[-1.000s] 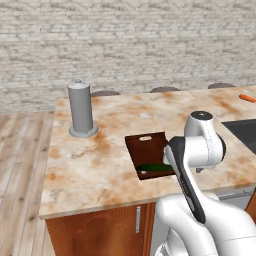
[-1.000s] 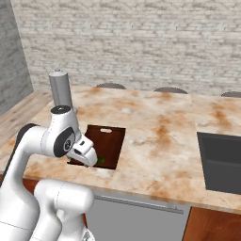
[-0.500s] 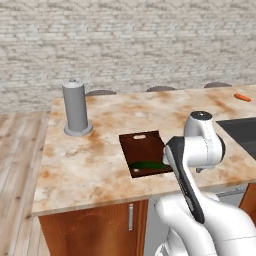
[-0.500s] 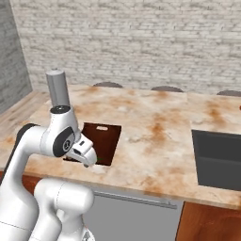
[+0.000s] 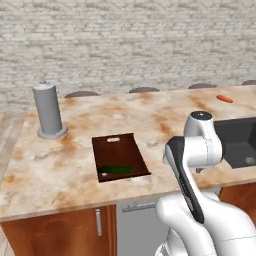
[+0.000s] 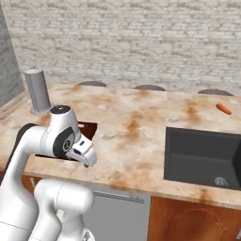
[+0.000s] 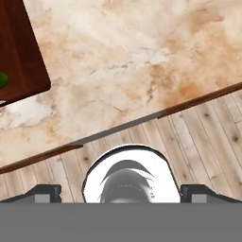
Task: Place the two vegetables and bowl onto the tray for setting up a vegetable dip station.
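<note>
The dark wooden tray (image 5: 120,152) lies near the counter's front edge, and the slim green vegetable (image 5: 117,170) rests across its near end. The orange carrot (image 5: 224,98) lies far off at the back right of the counter, also seen as the carrot (image 6: 224,108) beyond the sink. The bowl is out of view. My gripper (image 7: 121,191) is open and empty, its fingertips (image 7: 45,191) wide apart. It hangs over the counter's front edge, to the right of the tray's corner (image 7: 19,56), where the green vegetable's tip (image 7: 2,80) shows.
A tall grey cylinder (image 5: 48,110) stands at the back left of the counter. A dark sink (image 6: 202,153) is sunk into the counter on the right. Brick wall behind, wooden floor below the counter edge (image 7: 118,127).
The whole scene has slid left in both base views as the base drives right. The sink and carrot show more fully. The arm keeps its pose and the gripper stays open.
</note>
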Controlling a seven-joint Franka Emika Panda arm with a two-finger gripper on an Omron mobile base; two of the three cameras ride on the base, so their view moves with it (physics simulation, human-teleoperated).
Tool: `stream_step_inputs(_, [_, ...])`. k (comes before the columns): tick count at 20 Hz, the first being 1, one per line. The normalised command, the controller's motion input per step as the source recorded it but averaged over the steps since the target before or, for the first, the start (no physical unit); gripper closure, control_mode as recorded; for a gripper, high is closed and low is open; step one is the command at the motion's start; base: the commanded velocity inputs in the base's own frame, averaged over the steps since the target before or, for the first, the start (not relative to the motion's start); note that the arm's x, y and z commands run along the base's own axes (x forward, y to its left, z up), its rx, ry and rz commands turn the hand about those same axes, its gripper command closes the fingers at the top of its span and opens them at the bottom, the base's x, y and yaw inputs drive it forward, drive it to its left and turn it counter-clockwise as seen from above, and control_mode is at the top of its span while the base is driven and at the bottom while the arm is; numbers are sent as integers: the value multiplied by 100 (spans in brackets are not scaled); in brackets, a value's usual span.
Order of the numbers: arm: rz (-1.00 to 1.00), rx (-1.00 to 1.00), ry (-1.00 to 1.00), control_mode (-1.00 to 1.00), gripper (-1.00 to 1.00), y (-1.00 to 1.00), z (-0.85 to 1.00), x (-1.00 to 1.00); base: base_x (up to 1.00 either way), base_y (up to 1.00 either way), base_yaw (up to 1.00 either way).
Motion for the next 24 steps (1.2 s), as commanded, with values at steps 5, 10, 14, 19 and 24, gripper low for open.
stream_step_inputs(5, [0, 0, 0, 100, -100, 0, 0, 0, -14, -64, -4])
stream_step_inputs(10, [0, 0, 0, 100, -100, 0, 0, 0, -12, -64, -5])
stream_step_inputs(14, [0, 0, 0, 100, -100, 0, 0, 0, -7, -65, -3])
stream_step_inputs(19, [0, 0, 0, 100, -100, 0, 0, 0, -4, -66, -2])
stream_step_inputs(24, [0, 0, 0, 100, -100, 0, 0, 0, 0, -66, -1])
